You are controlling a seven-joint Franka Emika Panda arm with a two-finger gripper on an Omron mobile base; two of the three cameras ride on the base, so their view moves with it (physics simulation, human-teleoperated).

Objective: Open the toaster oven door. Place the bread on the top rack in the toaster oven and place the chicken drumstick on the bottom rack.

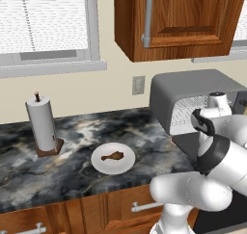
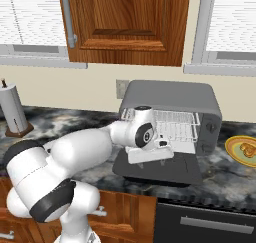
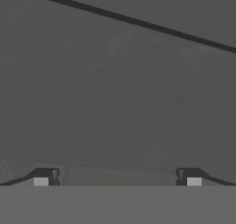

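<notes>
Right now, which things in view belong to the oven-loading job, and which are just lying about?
Job:
toaster oven
toaster oven door, already down
chicken drumstick on white plate
bread on yellow plate

Lying about:
paper towel roll
wall outlet
upper cabinet

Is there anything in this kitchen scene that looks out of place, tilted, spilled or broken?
Nothing stands out. The toaster oven door lies folded down flat, the chicken drumstick rests on its white plate, the bread sits on a yellow plate, and the paper towel roll stands upright. The open gripper holds nothing.
</notes>
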